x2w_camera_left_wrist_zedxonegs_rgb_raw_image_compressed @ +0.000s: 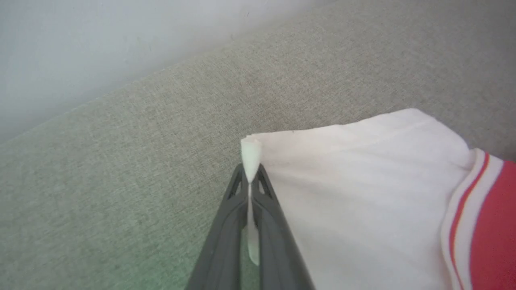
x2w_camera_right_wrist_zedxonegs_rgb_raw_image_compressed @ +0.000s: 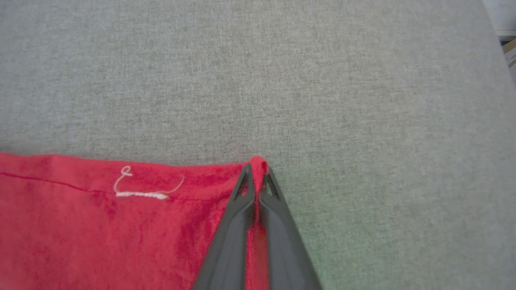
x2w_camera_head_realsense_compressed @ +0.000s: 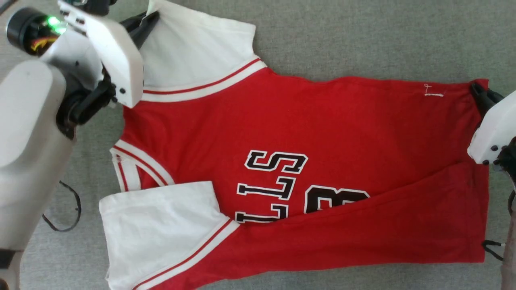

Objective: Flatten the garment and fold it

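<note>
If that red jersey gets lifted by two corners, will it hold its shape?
Probably not. The jersey lies folded over itself, so it looks floppy. Pinched thin in the left tool and right tool, it seems light and would likely sag between them.

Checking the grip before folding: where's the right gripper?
In the head view's upper right, the right gripper is shut on the garment at its far hem corner, beside a white thread.
</note>
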